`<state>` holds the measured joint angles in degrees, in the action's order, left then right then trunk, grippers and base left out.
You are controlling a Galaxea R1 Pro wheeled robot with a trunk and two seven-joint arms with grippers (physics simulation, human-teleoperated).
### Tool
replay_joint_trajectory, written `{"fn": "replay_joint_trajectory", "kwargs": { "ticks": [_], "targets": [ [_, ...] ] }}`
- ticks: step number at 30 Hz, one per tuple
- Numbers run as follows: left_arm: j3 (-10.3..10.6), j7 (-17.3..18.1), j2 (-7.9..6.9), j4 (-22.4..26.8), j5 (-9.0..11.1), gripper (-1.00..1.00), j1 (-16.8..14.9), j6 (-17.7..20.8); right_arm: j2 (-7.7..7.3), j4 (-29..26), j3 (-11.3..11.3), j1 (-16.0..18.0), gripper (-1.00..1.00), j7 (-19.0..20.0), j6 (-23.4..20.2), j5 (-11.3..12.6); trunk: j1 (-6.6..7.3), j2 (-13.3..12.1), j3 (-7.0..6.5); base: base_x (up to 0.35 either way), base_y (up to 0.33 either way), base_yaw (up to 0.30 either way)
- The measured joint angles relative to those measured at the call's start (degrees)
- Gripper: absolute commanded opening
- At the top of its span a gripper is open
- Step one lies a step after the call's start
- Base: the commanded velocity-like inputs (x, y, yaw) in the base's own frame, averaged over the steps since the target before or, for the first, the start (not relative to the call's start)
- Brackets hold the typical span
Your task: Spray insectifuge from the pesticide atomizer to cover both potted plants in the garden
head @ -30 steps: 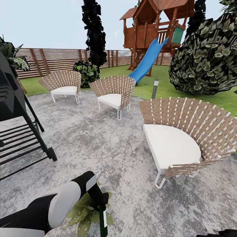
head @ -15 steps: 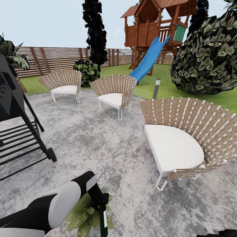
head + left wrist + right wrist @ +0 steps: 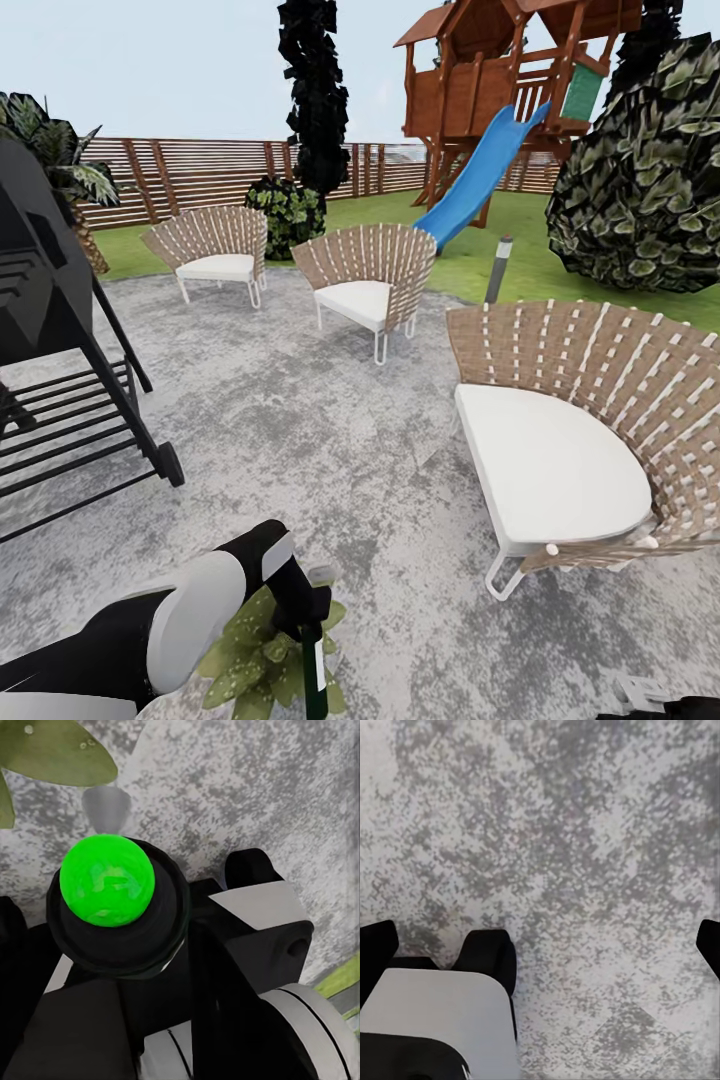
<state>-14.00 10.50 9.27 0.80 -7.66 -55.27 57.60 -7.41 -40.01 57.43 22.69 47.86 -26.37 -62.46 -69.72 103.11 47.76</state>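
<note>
We see our left gripper point(image 3: 305, 625) at the near left, closed around the spray bottle point(image 3: 314, 676) — its dark slim body hangs below the fingers, right over a light-green potted plant point(image 3: 245, 665) on the grey patio point(image 3: 330, 450). Our right gripper's point(image 3: 540, 945) dark fingers point(image 3: 487, 956) stand wide apart above bare paving. Farther off are three woven chairs point(image 3: 365, 275), a black grill point(image 3: 60, 360) at left, and a blue slide point(image 3: 480, 170) before the wooden fence point(image 3: 200, 175).
</note>
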Motion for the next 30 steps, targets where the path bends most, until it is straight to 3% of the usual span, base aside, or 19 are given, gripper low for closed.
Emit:
{"fn": "replay_joint_trajectory", "kwargs": {
  "ticks": [18,20,23,26,30],
  "targets": [
    [-0.5,0.0,-0.07,0.0,0.0,-1.0,0.3,0.0,0.08,0.1,0.0,0.0,1.0,0.0,0.1,-0.1,0.0,0.0,0.0,0.082,0.0,0.0],
    [-3.7,-0.1,-0.3,0.0,0.1,-1.0,0.3,0.0,0.12,0.1,0.0,0.1,1.0,0.0,0.1,-0.1,0.0,0.0,0.0,0.001,0.0,0.0],
    [-11.8,-0.1,-2.8,0.1,0.0,-1.0,0.3,0.0,0.12,0.1,0.0,0.1,1.0,0.0,0.0,-0.1,0.0,0.0,0.0,0.0,0.0,0.0],
    [-14.9,-0.1,-3.7,0.1,-0.1,-1.0,0.3,0.0,0.17,0.1,0.0,0.1,1.0,0.0,0.1,-0.1,0.0,0.0,0.0,0.0,0.0,0.0],
    [-17.3,-0.1,-4.68,0.1,-0.1,-1.0,0.3,0.0,0.17,0.1,0.0,0.1,1.0,0.0,0.1,-0.1,0.0,0.0,0.0,0.0,0.0,0.0]
  ]
}}
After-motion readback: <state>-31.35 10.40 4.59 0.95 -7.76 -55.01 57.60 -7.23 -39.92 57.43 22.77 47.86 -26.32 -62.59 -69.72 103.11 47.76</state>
